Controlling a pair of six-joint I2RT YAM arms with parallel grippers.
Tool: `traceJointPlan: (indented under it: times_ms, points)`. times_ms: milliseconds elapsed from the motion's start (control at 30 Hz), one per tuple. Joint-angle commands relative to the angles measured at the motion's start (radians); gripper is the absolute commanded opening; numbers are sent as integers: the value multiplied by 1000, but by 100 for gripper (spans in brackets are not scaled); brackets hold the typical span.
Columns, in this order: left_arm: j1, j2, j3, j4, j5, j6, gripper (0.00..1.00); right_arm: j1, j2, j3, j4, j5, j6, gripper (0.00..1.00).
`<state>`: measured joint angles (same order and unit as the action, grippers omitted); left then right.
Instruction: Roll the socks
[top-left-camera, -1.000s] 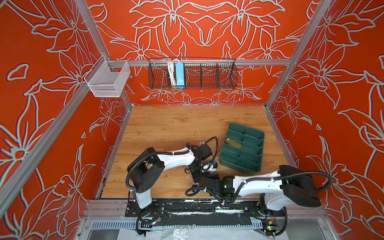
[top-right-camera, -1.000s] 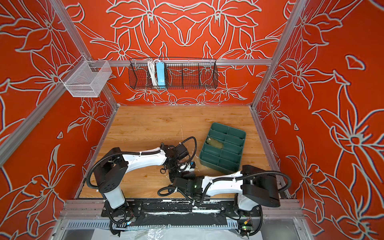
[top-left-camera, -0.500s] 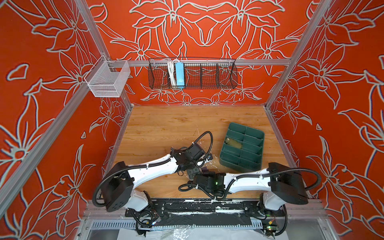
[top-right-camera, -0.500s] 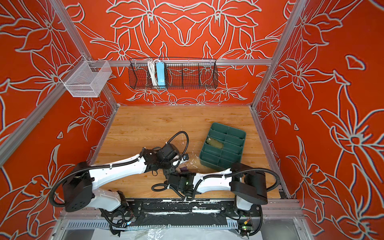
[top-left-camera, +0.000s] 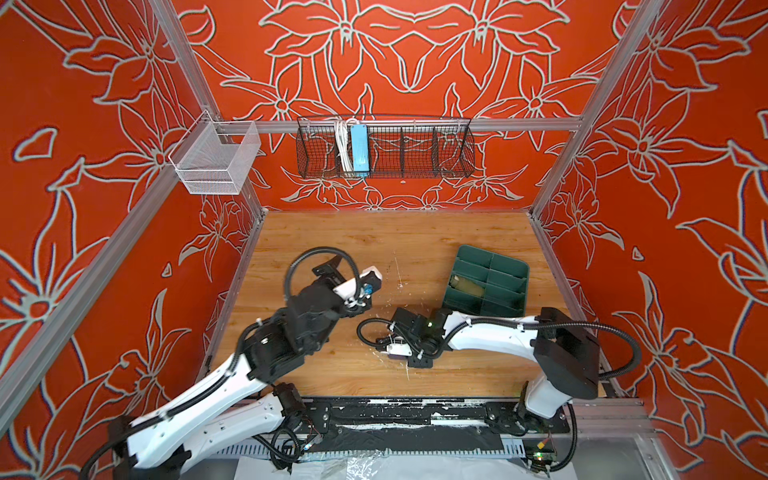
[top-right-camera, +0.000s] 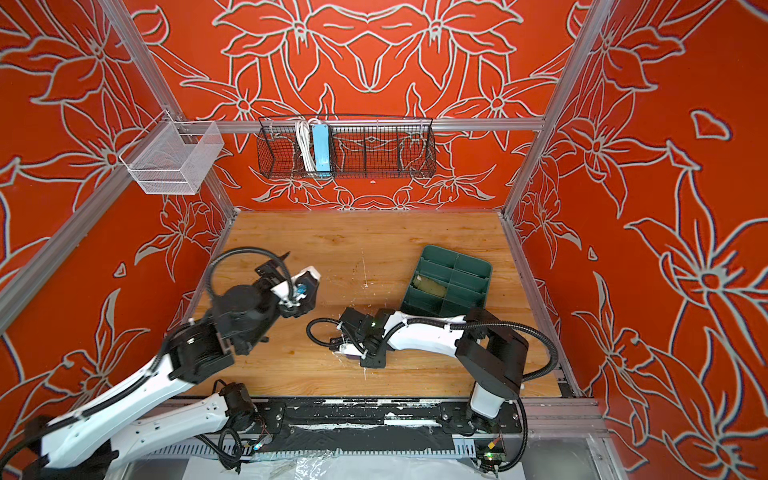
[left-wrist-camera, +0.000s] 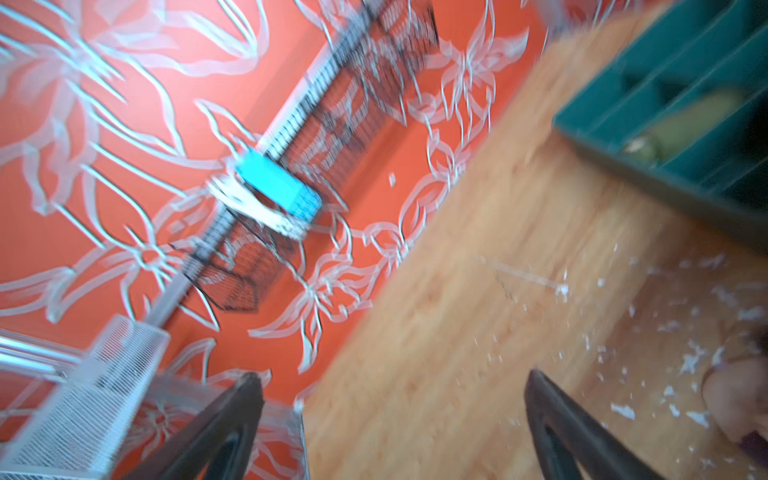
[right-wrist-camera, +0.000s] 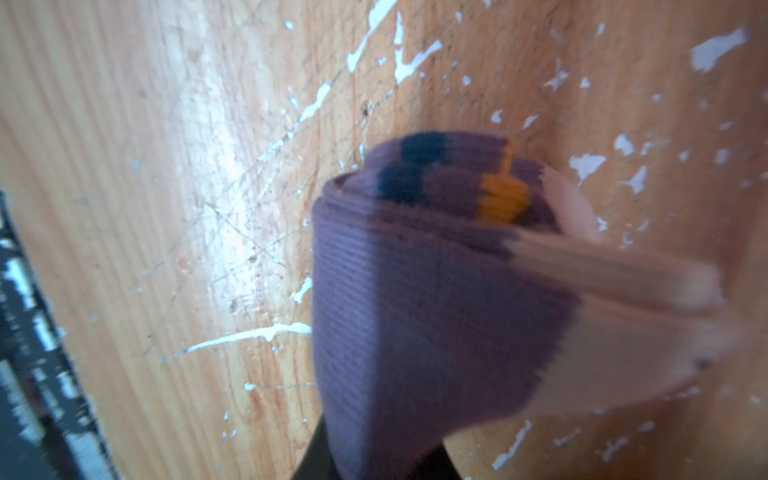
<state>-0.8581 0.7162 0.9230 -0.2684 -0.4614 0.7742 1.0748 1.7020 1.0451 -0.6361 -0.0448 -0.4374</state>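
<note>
1. Purple sock (right-wrist-camera: 436, 299): ribbed, with a beige toe and navy and yellow stripes. It is wound into a roll over the scratched worktop (top-left-camera: 374, 241), near its front middle. Whether it touches the wood, I cannot tell.
2. Right gripper (right-wrist-camera: 374, 457): pinching the purple roll from above.
3. Left gripper (left-wrist-camera: 392, 382): fingers spread wide, nothing between them, raised over the worktop's left side.
4. Olive sock (top-left-camera: 467, 284): lying in a left-side compartment of the dark green tray (top-left-camera: 505, 266), at the worktop's right.
</note>
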Motion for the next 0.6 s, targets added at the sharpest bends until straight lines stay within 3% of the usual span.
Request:
traceJointPlan:
  times_ms: [0,100,300,567]
  points:
    - [2,-78,62,-168,315,133,97,0,102,-30,-150,-249,-41,0]
    - [2,-77,102,-317,477,220,97,-26,116,-20,-139,-294,-64,0]
    - [-14,44,14,-440,548,351,97,-86,121,-1,-135,-365,-120,0]
    - [-332,162,-297,-162,254,375,97,-140,229,100,-214,-400,-156,0]
